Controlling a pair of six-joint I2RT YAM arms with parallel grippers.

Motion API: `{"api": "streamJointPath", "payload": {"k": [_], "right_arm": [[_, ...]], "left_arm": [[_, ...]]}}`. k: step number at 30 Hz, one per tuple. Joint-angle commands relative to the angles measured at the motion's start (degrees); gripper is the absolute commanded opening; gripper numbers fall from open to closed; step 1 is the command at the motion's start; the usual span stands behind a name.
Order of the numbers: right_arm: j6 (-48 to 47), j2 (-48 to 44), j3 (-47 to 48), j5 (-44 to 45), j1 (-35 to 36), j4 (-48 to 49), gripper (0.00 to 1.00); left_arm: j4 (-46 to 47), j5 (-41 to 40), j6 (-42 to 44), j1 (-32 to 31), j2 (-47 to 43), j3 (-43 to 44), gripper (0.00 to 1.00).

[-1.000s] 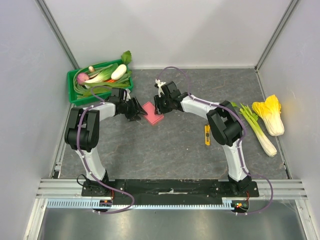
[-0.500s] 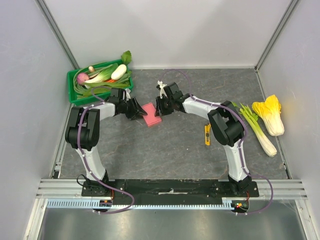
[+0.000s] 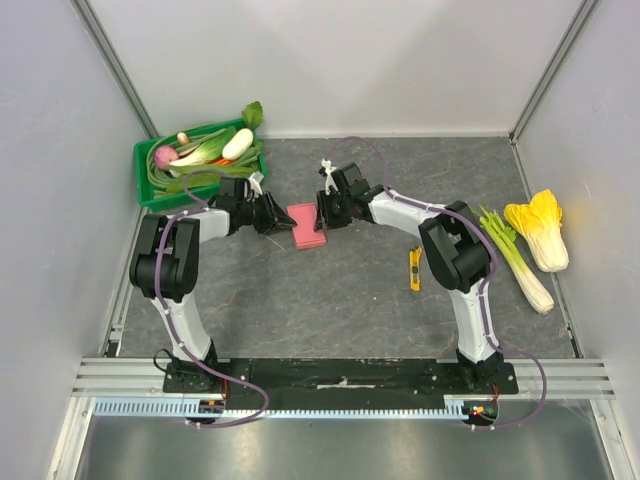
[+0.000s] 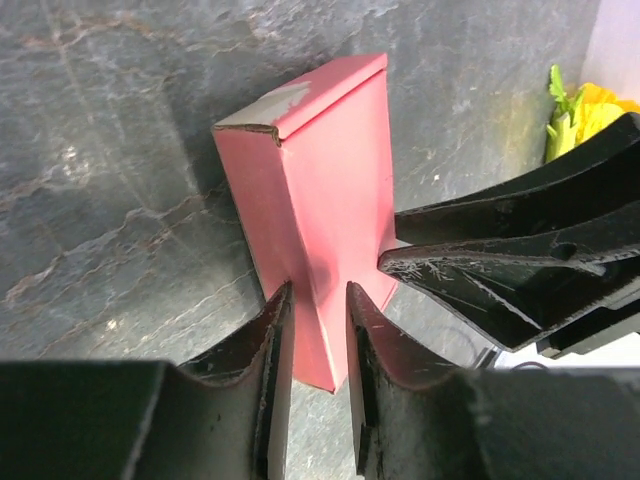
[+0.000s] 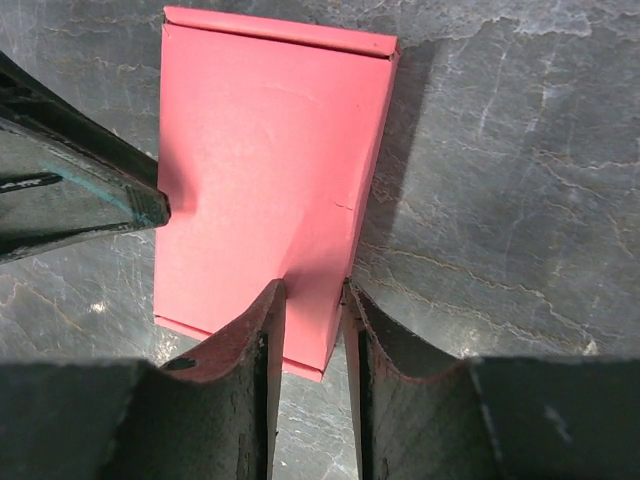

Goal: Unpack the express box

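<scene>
Fingers of the left gripper are drawn close together, and a thin strip of the small flat pink-red cardboard express box shows in the slit between them, and the jaws are closing in front of the box's near end. From the opposite side the right gripper is at the box too: its two dark jaws stand almost together and pinch the near corner of the box, whose broad plain face shows a slight crease beside the grip. In the left wrist view one tip of the right gripper touches the long edge of the box, and the folded end flap at the far end is closed, with a scuffed pale patch on it. In the overhead view the box lies in the middle of the grey stone-patterned table, toward its far half, between the two grippers, which reach in from left and right with both arms stretched forward. Behind the left arm, in the far left corner, sits a green plastic crate filled with leafy greens, a white root and a pinkish round vegetable. Near the right arm's elbow a small yellow utility knife lies flat on the table, well apart from the box. Further right, beside the wall, a long pale green stalk vegetable lies next to a yellow-leaved cabbage.
</scene>
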Motion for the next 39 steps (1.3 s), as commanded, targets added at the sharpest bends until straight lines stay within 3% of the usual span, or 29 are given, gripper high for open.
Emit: {"api": "streamJointPath", "payload": {"k": [1, 25, 32, 36, 39], "right_arm": [[1.1, 0.2, -1.8, -0.2, 1.1, -1.3, 0.35], [4.2, -2.1, -8.3, -2.0, -2.8, 3.0, 0.33], [3.6, -4.0, -8.5, 0.1, -3.1, 3.0, 0.34], [2.7, -5.3, -6.9, 1.3, -3.1, 3.0, 0.38], [1.9, -5.6, -5.0, 1.5, -3.1, 3.2, 0.42]], "left_arm": [[7.8, 15.2, -0.9, -3.6, -3.0, 1.1, 0.30], [10.7, 19.0, -2.8, -8.6, 0.3, 5.6, 0.29], [0.2, 1.9, 4.8, -7.4, -6.0, 6.3, 0.35], [-0.4, -7.3, 2.9, -4.9, -8.5, 3.4, 0.42], [-0.9, -9.3, 1.5, -2.8, -8.6, 1.8, 0.51]]}}
